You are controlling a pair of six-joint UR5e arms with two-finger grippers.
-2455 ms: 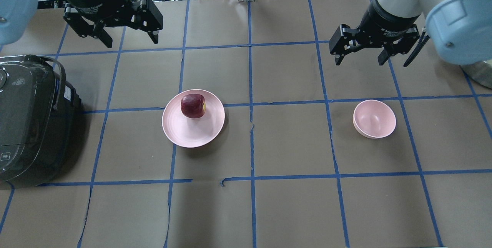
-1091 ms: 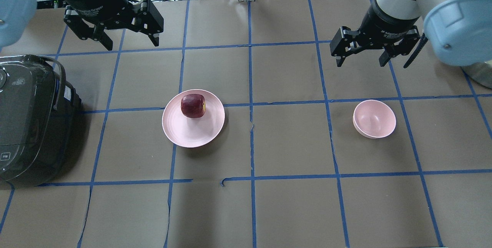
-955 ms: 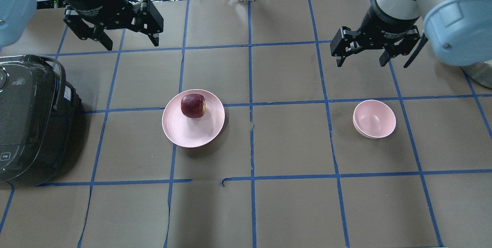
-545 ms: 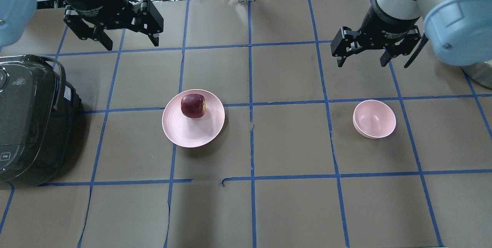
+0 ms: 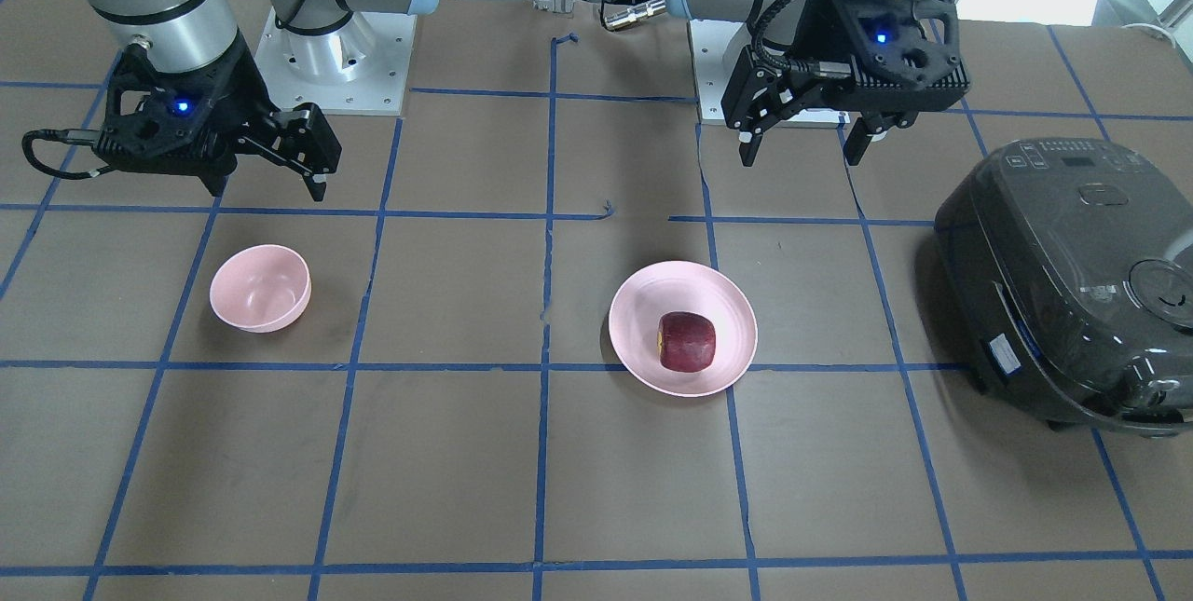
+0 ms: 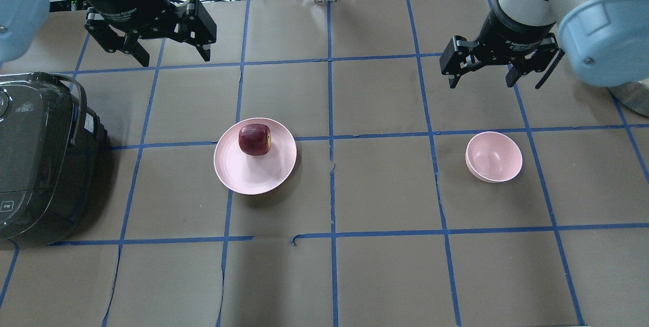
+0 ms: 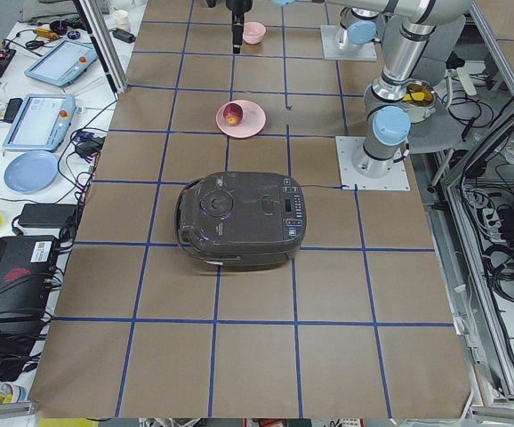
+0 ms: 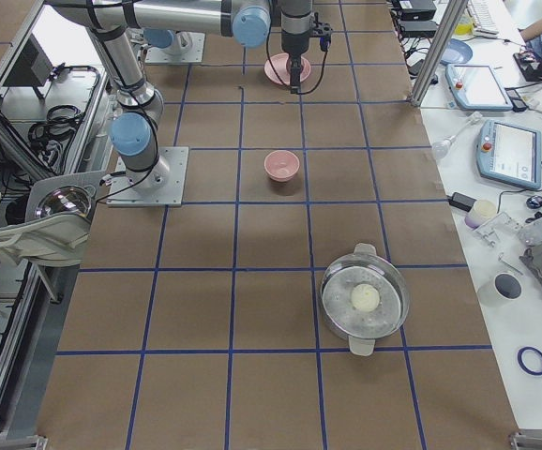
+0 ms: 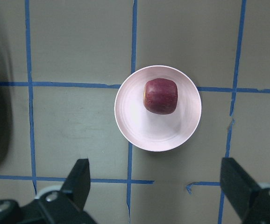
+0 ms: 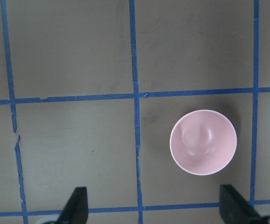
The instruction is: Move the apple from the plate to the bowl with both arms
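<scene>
The open left gripper (image 6: 172,57), upper left, hangs nearer the apple (image 6: 255,139) on the plate (image 6: 228,175), lower right of it, while the open right gripper (image 6: 480,82) hangs up-frame of the bowl (image 6: 494,157).

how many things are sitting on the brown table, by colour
pink: 2, the plate and the bowl
dark red: 1, the apple
dark grey: 1, the rice cooker
silver: 1, the lidded pot
total: 5

"Adaptive Gripper" on left gripper (image 6: 175,58), right gripper (image 6: 480,83) (small, faint).
</scene>
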